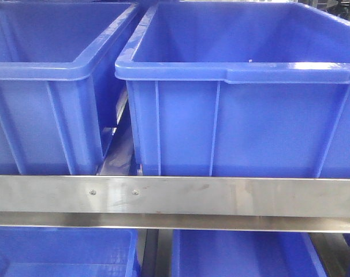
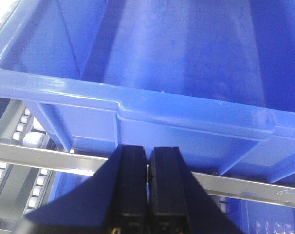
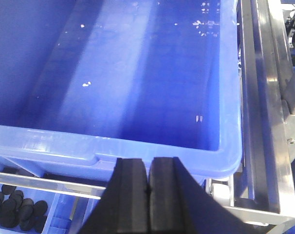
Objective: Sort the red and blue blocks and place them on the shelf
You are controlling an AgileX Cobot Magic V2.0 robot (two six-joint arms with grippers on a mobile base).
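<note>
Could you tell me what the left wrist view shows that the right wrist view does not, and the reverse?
Only the left wrist view shows white roller tracks beside the crate, with the left hand closed and holding nothing. Only the right wrist view shows small black objects in the lower bin, pale specks on its crate floor, and the closed, unladen right hand. Both share an empty blue crate above a steel shelf rail; neither shows any block.

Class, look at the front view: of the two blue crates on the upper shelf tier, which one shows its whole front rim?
Neither: the right-hand crate's front rim is cut off by the frame's right edge. The left-hand crate is cut off by the frame's left edge.
</note>
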